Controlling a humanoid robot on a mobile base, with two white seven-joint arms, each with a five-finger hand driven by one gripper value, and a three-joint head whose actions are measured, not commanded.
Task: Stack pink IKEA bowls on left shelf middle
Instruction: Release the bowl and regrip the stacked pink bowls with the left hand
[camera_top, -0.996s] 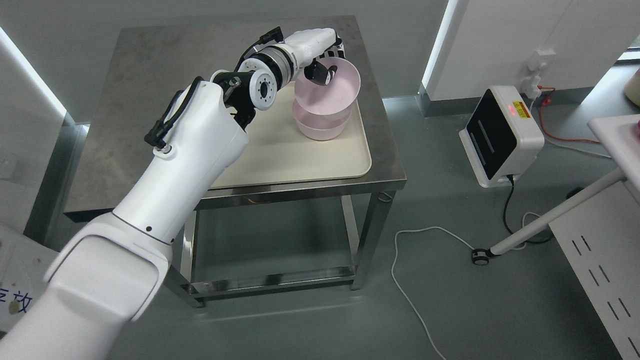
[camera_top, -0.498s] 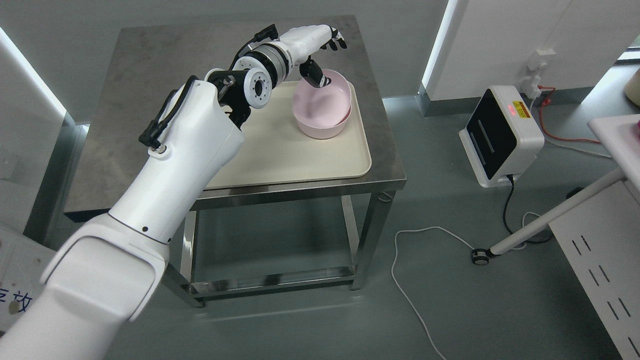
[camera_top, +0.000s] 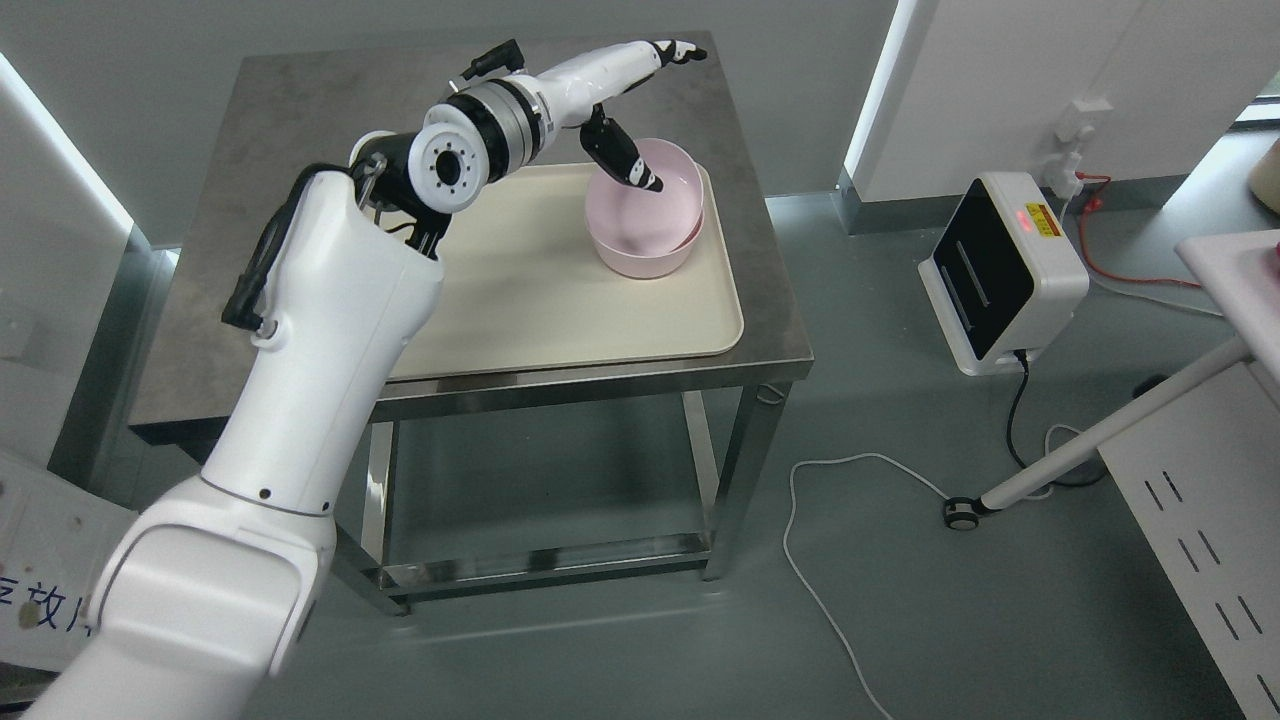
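Two pink bowls (camera_top: 648, 222) sit nested one inside the other at the far right of a cream tray (camera_top: 560, 300) on a steel table (camera_top: 300, 130). My left hand (camera_top: 668, 115) hovers just above the stack with its fingers spread and nothing held. The thumb (camera_top: 625, 158) points down over the upper bowl's middle, while the other fingers (camera_top: 680, 50) stretch out past the bowl's far side. The left arm reaches in from the lower left across the tray.
The table stands on a grey floor, with a lower shelf frame beneath. To the right are a white and black box device (camera_top: 1000, 270) with a red light, cables (camera_top: 830, 520) on the floor, and a white table's slanted leg (camera_top: 1110, 430).
The left hand lowered the upper bowl into the lower one, let go, and opened. It has since lifted and its fingers have straightened; the arm has swung slightly left.
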